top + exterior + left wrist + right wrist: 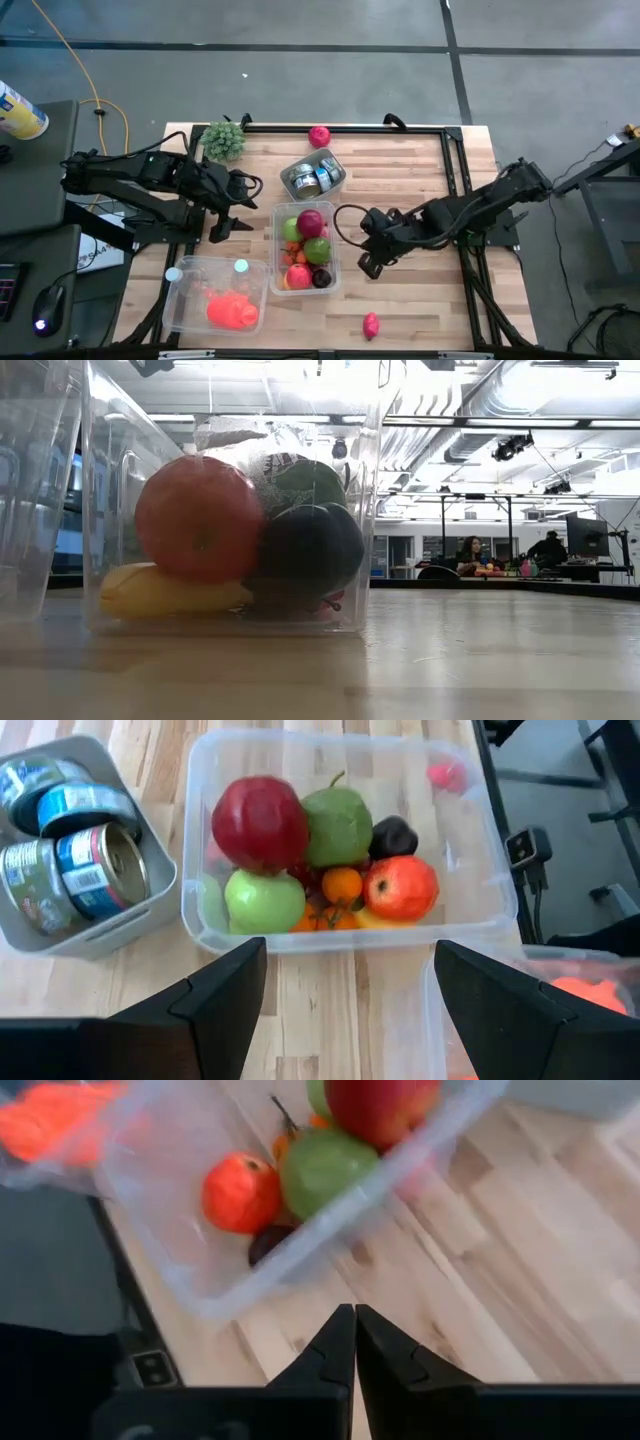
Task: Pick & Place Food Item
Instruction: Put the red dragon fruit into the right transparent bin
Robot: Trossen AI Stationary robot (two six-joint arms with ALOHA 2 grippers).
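Observation:
A clear bin (305, 250) stands mid-table, filled with fruit: a dark red apple (260, 822), green apples, a red-orange fruit (401, 888) and a dark plum (393, 837). The low view looks through its wall at the red apple (200, 518), the plum and a banana (170, 592). My left gripper (228, 228) is open just left of this bin, its fingers apart (350, 1010) and pointing at the bin's left wall. My right gripper (370, 266) is shut (354, 1342) over bare wood right of the bin's near corner. A pink food piece (371, 325) lies on the table near the near edge.
A grey tray of tins (313, 177) sits beyond the fruit bin. A second clear bin (215, 295) at the near left holds an orange-red item (232, 312). A green bushy item (224, 140) and a red fruit (319, 136) lie at the far edge. Bare wood lies on the right.

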